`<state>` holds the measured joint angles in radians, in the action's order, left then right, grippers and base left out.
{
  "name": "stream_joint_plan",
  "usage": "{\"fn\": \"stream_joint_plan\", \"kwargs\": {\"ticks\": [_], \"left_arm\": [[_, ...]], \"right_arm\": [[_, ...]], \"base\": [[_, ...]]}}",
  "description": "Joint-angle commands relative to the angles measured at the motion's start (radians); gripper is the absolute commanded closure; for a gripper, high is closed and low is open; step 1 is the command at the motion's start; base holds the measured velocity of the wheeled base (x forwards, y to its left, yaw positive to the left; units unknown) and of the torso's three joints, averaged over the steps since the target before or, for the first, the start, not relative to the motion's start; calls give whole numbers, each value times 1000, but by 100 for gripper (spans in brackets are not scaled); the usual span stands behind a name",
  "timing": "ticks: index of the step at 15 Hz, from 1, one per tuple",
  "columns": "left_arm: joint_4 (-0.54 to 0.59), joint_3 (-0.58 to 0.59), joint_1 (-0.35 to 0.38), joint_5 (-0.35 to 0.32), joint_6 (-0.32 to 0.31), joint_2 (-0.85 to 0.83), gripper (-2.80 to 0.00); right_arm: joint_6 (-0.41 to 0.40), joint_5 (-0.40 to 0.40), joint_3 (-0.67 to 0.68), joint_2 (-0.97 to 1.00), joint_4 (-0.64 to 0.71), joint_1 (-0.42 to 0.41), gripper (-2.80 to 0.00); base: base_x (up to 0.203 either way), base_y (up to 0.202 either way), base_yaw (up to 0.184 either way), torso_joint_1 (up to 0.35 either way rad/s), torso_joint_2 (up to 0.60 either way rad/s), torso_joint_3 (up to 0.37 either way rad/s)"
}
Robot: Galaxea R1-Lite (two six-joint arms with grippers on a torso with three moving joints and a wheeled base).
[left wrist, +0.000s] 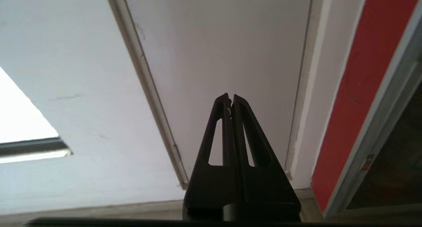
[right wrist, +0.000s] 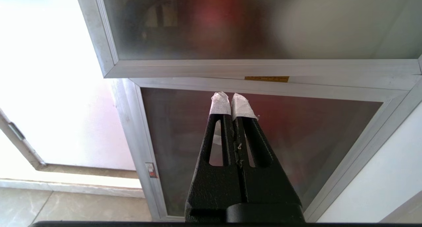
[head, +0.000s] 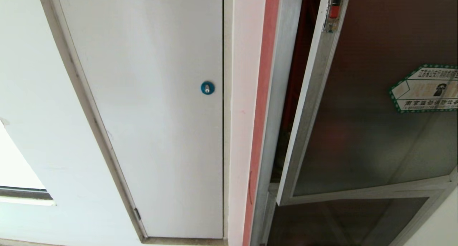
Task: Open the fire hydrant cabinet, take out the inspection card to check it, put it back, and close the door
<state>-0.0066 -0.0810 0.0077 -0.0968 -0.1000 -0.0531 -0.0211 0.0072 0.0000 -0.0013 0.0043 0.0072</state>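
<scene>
White wall [head: 32, 96] all round, with pale floor tiles [right wrist: 66, 204] low in the right wrist view and a bright opening [head: 14, 163] off to the robot's left; set into that wall, one white door [head: 150, 113] carrying one blue lock [head: 207, 87], then a pink-red strip [head: 263, 106], then the fire hydrant cabinet [head: 273, 131] in its brushed-aluminium frame; already ajar, the door [head: 365, 131] of dark tinted glass, swung a little off the frame so that a narrow gap shows red interior [head: 298, 60]; so, by the look of it, barely begun or only partly opened, far from wide enough to reach inside; no sign of the inspection card anywhere, presumably behind the glass, though impossible to say; taking out, checking, putting back and closing all judged to be left. Counted: two doors in all, one white and one glass; one smaller dark panel [right wrist: 263, 138] fixed below the glass door; one green-edged sticker [head: 425, 88] on the glass; one small red latch [head: 335, 6] at the door's upper edge; one yellow label [right wrist: 266, 79] on the frame between door and lower panel. Two claws, neither in the head view: left claw [left wrist: 230, 96] closed tight with nothing between its fingers, facing the white door well short of the cabinet; right claw [right wrist: 229, 95] likewise closed and empty, white-taped fingertips [right wrist: 220, 103] pressed together, aimed at the lower panel just under the glass door's bottom rail, touching nothing visible.
</scene>
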Motion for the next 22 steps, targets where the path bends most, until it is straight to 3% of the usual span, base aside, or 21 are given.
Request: {"fn": "stream_joint_plan", "kwargs": {"ticks": [1, 3, 6, 9, 12, 15, 22], "left_arm": [[-3, -103, -5, -22, 3, -153, 0], [-7, -219, -38, -34, 7, -302, 0], [-33, -376, -152, -39, 12, -577, 0], [-164, -500, -232, -62, 15, -918, 0], [-296, -651, -289, -217, 25, -1211, 0], [-359, -824, -406, -343, 77, -1412, 0], [-377, -1156, -593, -433, 210, -1762, 0]], "right_arm": [[0, 0, 0, 0, 0, 0, 0], [0, 0, 0, 0, 0, 0, 0], [0, 0, 0, 0, 0, 0, 0], [0, 0, 0, 0, 0, 0, 0], [0, 0, -2, 0, 0, 0, 0], [0, 0, 0, 0, 0, 0, 0], [0, -1, 0, 0, 0, 0, 0]], "base": [[0, 0, 0, 0, 0, 0], [0, 0, 0, 0, 0, 0], [0, 0, 0, 0, 0, 0], [0, 0, 0, 0, 0, 0], [0, 0, 0, 0, 0, 0], [0, 0, 0, 0, 0, 0], [0, 0, 0, 0, 0, 0]]}}
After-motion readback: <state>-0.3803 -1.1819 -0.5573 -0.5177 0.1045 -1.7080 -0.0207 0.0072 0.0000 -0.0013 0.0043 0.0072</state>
